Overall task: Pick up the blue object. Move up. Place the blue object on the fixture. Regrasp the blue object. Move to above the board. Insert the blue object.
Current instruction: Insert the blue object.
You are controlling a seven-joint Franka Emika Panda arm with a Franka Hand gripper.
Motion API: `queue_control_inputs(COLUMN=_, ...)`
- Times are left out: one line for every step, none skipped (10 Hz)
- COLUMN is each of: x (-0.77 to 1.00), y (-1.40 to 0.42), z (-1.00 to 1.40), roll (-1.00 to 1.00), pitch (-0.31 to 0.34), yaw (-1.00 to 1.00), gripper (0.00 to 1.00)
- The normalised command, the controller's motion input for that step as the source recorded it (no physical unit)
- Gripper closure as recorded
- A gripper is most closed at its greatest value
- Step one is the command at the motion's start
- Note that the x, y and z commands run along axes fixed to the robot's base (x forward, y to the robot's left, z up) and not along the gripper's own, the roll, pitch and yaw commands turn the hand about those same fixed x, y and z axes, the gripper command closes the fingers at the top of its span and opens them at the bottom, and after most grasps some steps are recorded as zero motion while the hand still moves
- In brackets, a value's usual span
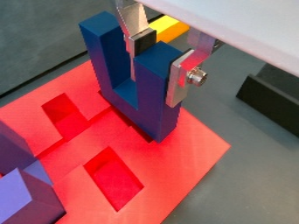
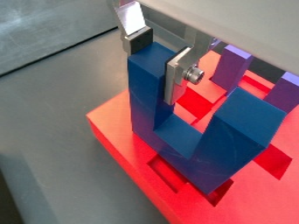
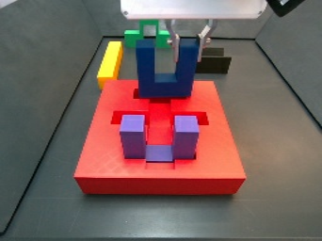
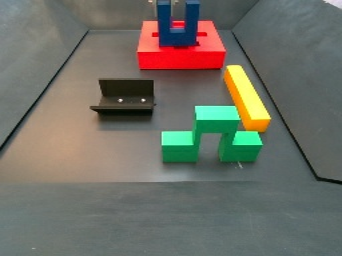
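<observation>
The blue object [image 1: 135, 87] [image 2: 198, 131] is a dark blue U-shaped block. It stands upright, prongs up, at one end of the red board [image 1: 176, 166] [image 3: 101, 160], with its base at a recessed cutout. My gripper [image 1: 160, 57] [image 2: 159, 57] comes down from above and straddles one prong. One finger is inside the U, the other on the prong's outer face, and both press against it. In the side views the gripper [image 3: 189, 42] holds the blue object [image 3: 164, 71] [image 4: 177, 25] over the board's end. The fixture [image 4: 123, 98] [image 3: 217, 64] stands bare on the floor.
A lighter purple U-shaped block [image 3: 157, 136] [image 2: 233, 61] sits in the board's other end. A long yellow bar [image 4: 245, 95] [image 3: 111, 61] and green blocks [image 4: 207, 135] lie on the dark floor beside the board. Open red cutouts [image 1: 114, 179] show near the blue block.
</observation>
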Motion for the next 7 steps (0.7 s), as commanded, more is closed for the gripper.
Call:
queue_control_inputs(x=0.00, y=-0.13, z=-0.16, roll=0.00, pitch=0.000, yaw=0.16, gripper=1.00)
queue_control_inputs(x=0.00, y=-0.06, z=-0.09, roll=0.00, pitch=0.000, yaw=0.00, gripper=1.00)
queue_control_inputs(x=0.00, y=0.00, z=-0.13, roll=0.01, pitch=0.016, yaw=-0.19, gripper=1.00)
queue_control_inputs(x=-0.04, y=0.12, z=-0.11, roll=0.00, pitch=0.050, yaw=-0.37, gripper=1.00)
queue_control_inputs(x=0.00, y=0.17, z=-0.03, roll=0.00, pitch=0.049, yaw=-0.39, gripper=1.00)
queue_control_inputs(x=0.00, y=0.11, z=-0.03, roll=0.00, pitch=0.039, yaw=-0.36, gripper=1.00)
queue_control_inputs(x=-0.01, y=0.00, z=-0.03, roll=-0.03, pitch=0.000, yaw=-0.01, gripper=1.00)
